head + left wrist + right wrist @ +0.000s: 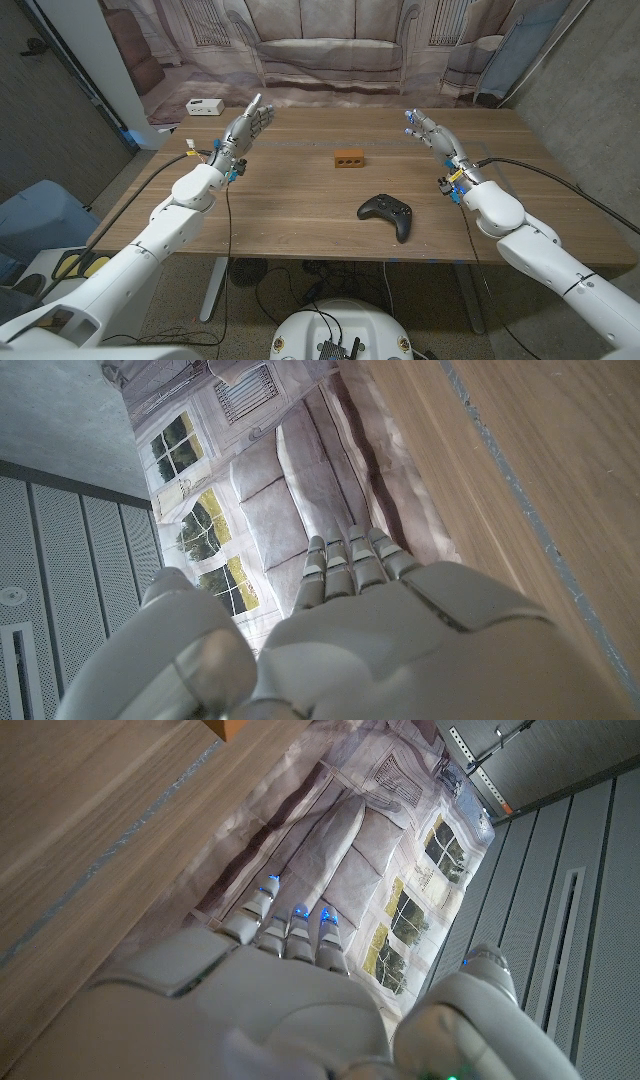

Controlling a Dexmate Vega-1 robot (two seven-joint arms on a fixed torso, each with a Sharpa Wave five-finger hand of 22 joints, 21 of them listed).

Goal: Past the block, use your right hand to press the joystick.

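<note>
The black game controller (387, 213) lies right of centre near the table's (290, 215) front edge, its joysticks too small to make out singly. The orange-brown block (349, 158) stands farther back at mid-table, well apart from the controller, with bare wood all round both. The right hand (432, 135) is raised over the far right part of the table, fingers stretched out and a little apart, holding nothing; open tabletop lies between it and the controller. The left hand (245, 127) is raised at the far left, fingers straight and close together, gripping nothing. A white box sits on the table's far left corner, before a printed sofa backdrop (330, 45).
</note>
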